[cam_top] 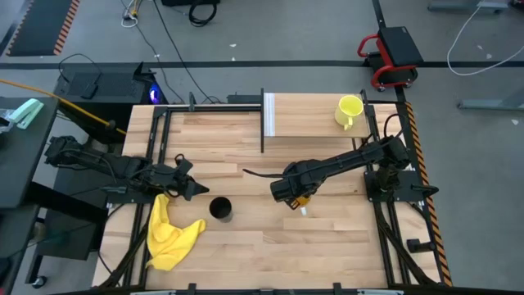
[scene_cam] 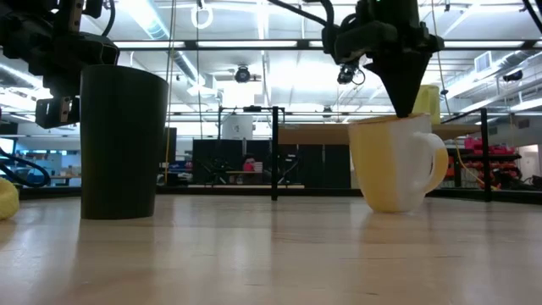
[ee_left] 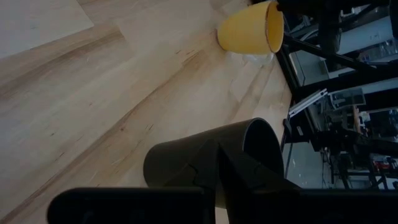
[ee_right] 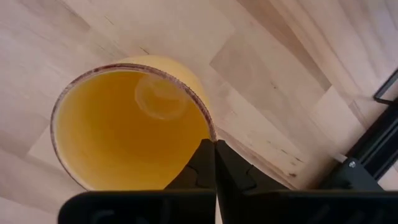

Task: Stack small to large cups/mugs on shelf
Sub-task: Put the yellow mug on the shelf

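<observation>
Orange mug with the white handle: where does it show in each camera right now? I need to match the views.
High view: orange mug, centre table, mostly under the right gripper.
Low view: right of centre, handle to the right.
Left wrist view: top edge.
Right wrist view: left half of the frame, rim by the shut fingertips.
Shared landmark: black cup, beside the mug in the high, low and left wrist views.

Bright overhead strip lighting, soft shadows

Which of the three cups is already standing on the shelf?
The yellow-green mug, alone on the shelf. The black cup and the orange mug, its rim just by the shut right gripper, stand on the tabletop.
</observation>
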You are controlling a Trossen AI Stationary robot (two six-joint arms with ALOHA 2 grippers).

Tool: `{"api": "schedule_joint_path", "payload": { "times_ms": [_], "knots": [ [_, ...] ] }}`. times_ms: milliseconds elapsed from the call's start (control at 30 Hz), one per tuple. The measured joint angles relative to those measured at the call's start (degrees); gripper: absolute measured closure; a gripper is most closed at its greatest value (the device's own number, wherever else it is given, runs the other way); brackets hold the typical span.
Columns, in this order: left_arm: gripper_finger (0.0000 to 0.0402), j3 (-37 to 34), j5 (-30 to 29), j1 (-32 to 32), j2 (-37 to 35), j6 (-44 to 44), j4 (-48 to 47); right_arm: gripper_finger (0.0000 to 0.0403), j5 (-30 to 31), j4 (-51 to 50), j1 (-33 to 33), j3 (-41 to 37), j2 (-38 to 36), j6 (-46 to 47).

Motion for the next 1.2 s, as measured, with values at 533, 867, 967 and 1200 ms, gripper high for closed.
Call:
{"api": "schedule_joint_path", "payload": {
  "times_ms": [533, 867, 967, 1200],
  "knots": [
    [0.0377, 0.00, 0.00, 0.02, 0.00, 0.02, 0.02, 0.0398, -0.28, 0.11, -1.96, -0.77, 0.21, -0.44],
    [0.0387, 0.00, 0.04, 0.01, 0.00, 0.02, 0.02, 0.0395, 0.44, -0.18, -2.21, -4.22, 0.10, 0.15],
    [0.0384, 0.00, 0.04, 0.00, 0.00, 0.02, 0.02, 0.0392, 0.55, -0.11, -2.19, -4.22, 0.10, 0.15],
    [0.0375, 0.00, 0.03, 0.00, 0.00, 0.02, 0.03, 0.0377, 0.39, 2.31, -1.72, -4.15, -0.84, 0.21]
  ]
}}
